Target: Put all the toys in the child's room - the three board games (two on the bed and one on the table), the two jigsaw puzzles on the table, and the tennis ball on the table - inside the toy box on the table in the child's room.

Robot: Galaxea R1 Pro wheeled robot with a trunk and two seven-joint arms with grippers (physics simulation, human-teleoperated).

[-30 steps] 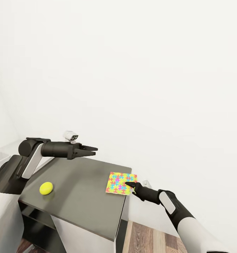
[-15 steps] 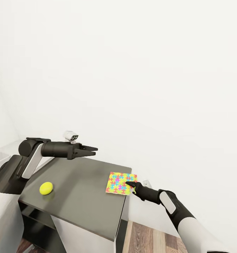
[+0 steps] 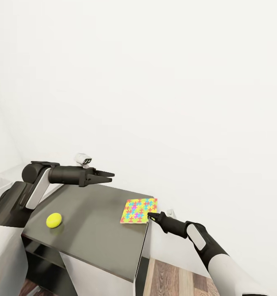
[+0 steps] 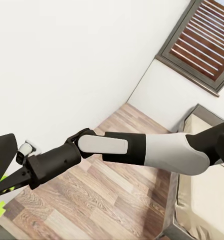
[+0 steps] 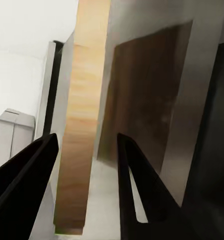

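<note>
Our right gripper (image 3: 150,215), fingers spread and empty, sits at the jigsaw puzzle's (image 3: 139,210) near corner to grasp it; the left gripper (image 3: 109,177) hovers parted above the puzzle's table (image 3: 93,222).

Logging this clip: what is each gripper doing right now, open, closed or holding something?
Left gripper: open, holding nothing, above the table's far edge.
Right gripper: open, empty, at the jigsaw puzzle's near edge.

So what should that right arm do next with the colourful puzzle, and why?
Probably close the right gripper's fingers on the puzzle's near corner. The gripper sits at the table edge just beside that corner, and the right wrist view shows its fingers apart with the puzzle's edge between them, but nothing is held yet.
</note>
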